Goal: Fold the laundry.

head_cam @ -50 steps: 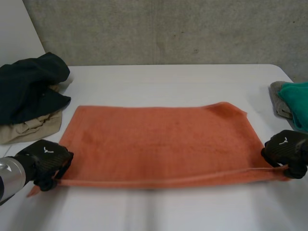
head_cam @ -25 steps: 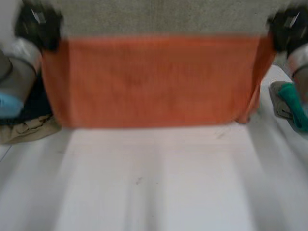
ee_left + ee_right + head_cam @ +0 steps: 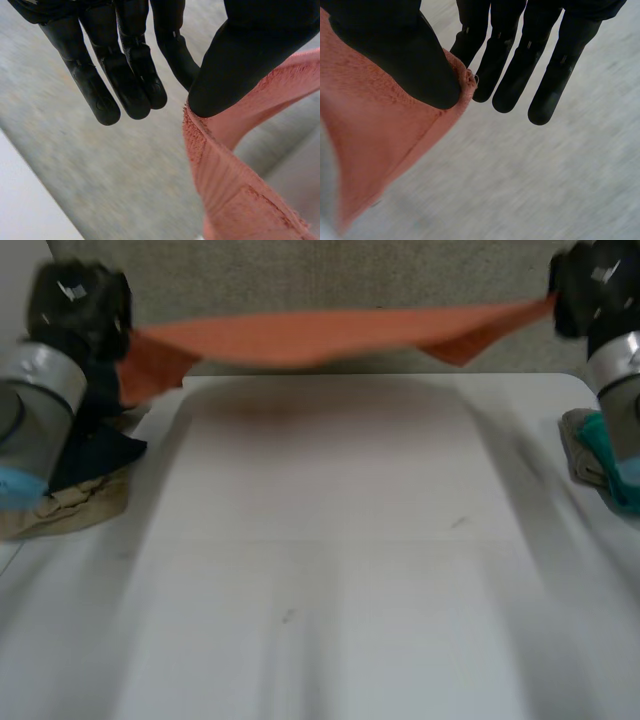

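An orange terry towel (image 3: 320,335) is being held in the air above the far end of a white table (image 3: 330,540). It is being stretched almost flat between the robot's two hands, its middle sagging slightly. One end is being gripped by the left hand (image 3: 78,300). In the left wrist view the hemmed edge is being pinched under the thumb (image 3: 240,60), while the fingers (image 3: 127,75) are being kept straight and close together. The other end is being gripped by the right hand (image 3: 590,280). In the right wrist view a corner is being pinched the same way under the thumb (image 3: 405,60), with the fingers (image 3: 517,70) extended beside it. A loose flap of towel is hanging down near each hand.

The scene is being backed by a rough grey concrete wall (image 3: 300,275). The tabletop is being marked by a few small dark specks (image 3: 288,616), and a soft shadow is being cast on its far part under the towel. At the table's left edge a dark heaped garment (image 3: 100,455) is lying on a crumpled beige cloth (image 3: 60,510), partly hidden by the left arm's grey joint. At the right edge a teal cloth (image 3: 615,475) is resting on a folded grey cloth (image 3: 578,455), just beside the right arm.
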### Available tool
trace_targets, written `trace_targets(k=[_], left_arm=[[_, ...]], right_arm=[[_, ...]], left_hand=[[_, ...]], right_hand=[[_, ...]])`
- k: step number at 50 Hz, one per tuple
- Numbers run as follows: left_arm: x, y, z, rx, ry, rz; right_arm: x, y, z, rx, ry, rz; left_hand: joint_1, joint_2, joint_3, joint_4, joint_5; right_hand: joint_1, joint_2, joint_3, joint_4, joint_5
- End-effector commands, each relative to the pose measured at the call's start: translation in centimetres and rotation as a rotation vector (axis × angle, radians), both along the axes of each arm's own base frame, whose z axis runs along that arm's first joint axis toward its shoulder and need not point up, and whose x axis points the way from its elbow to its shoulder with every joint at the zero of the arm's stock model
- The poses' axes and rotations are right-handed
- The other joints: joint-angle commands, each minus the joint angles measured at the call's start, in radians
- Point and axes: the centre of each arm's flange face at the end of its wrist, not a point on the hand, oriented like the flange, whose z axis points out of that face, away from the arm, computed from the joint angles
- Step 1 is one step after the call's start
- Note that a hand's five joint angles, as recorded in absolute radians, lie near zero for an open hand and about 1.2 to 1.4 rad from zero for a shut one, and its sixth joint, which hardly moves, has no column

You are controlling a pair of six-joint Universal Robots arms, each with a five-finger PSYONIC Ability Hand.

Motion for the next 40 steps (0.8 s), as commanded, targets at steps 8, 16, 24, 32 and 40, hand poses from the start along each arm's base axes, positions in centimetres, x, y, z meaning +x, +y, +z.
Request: trace_targets(k=[8,16,24,32,40], left_arm=[[-0.2,6.8,-13.6,0.379,-0.279,-0.082],[1.8,16.2,-14.6,0.692,-0.589,-0.149],[3.2,19.8,-13.3,0.887,-0.718,-0.188],[2.1,13.8,-11.5,0.692,-0.641,-0.110],[-1.5,7.0,-11.7,0.465,-0.490,-0.096]], right_arm=[[-1.5,5.2,-13.0,0.536,0.288,0.024],[-4.4,13.6,-12.7,0.878,0.667,0.081],[-6.8,17.2,-10.7,0.994,0.914,0.130],[-5.6,12.5,-10.7,0.870,0.707,0.044],[-2.7,7.1,-12.0,0.694,0.491,-0.004]], left_hand=[[0.231,0.195,0.200,0.194,0.227],[0.231,0.195,0.200,0.194,0.227],[0.231,0.195,0.200,0.194,0.227],[0.231,0.195,0.200,0.194,0.227],[0.231,0.195,0.200,0.194,0.227]], right_hand=[[0.260,0.215,0.202,0.194,0.204],[0.260,0.215,0.202,0.194,0.204],[0.260,0.215,0.202,0.194,0.204],[0.260,0.215,0.202,0.194,0.204],[0.260,0.215,0.202,0.194,0.204]])
